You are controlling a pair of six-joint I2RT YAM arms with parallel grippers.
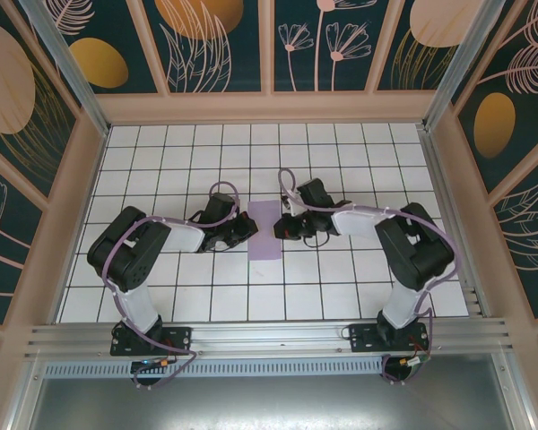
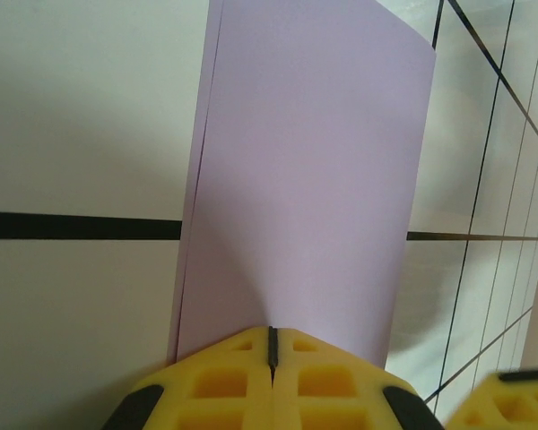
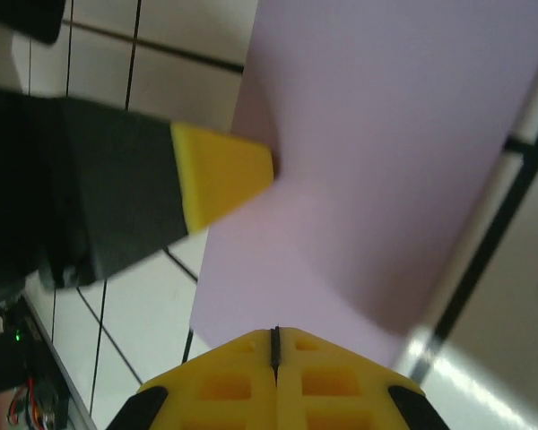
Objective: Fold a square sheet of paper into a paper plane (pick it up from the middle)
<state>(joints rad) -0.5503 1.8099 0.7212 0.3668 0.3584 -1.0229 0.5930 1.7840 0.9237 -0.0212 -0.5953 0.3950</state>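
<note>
paper (image 1: 270, 230) lies between left pincer (image 1: 250, 226) and right pincer (image 1: 285, 226), apparently touching.

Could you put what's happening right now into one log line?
paper: folded double, flat on table | left hand: shut, tip at paper's edge | right hand: shut, tip at opposite edge

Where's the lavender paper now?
The thin lavender paper sheet, folded to a narrow strip, lies centrally in the top view between the left gripper and right gripper.
</note>
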